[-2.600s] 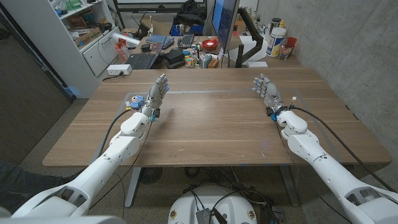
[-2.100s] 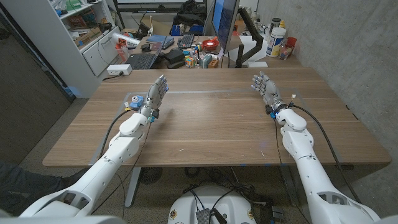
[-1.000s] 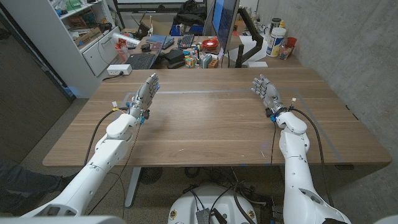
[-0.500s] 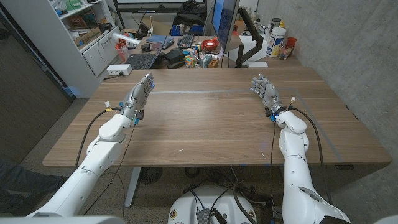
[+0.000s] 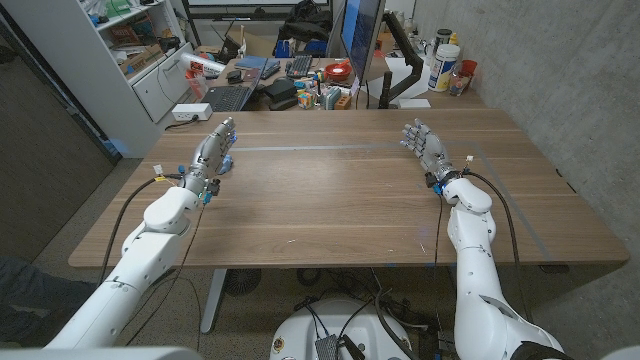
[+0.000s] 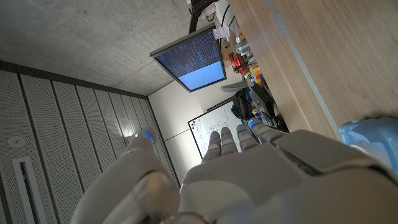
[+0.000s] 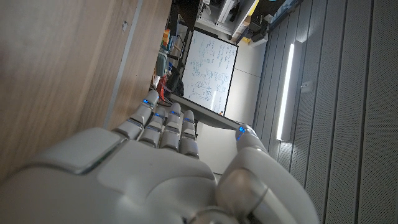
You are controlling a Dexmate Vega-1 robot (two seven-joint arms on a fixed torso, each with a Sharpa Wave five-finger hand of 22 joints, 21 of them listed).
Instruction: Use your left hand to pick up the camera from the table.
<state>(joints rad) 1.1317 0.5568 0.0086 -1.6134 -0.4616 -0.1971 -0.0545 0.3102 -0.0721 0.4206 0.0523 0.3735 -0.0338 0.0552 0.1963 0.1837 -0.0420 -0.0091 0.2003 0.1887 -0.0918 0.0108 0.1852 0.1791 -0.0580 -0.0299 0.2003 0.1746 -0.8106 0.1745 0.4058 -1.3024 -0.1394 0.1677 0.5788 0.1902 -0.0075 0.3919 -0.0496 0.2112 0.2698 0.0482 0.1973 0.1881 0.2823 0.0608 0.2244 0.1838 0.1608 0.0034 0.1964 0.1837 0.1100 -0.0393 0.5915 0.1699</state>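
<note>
The camera is a pale blue rounded object that peeks out beside my left hand in the left wrist view, lying on the wooden table. In the head view my left hand stands over the table's far left part with its fingers stretched out and apart, holding nothing, and it hides most of the camera. My right hand stands at the far right of the table, fingers extended and apart, with nothing in it.
Behind the table's far edge is a cluttered desk with a laptop, a monitor and bottles. A white power strip sits by a shelf unit at the back left. A concrete wall runs along the right.
My left arm has swung out to the robot's left, carrying the hand over the spot where the blue camera showed. The right hand has hardly moved.
</note>
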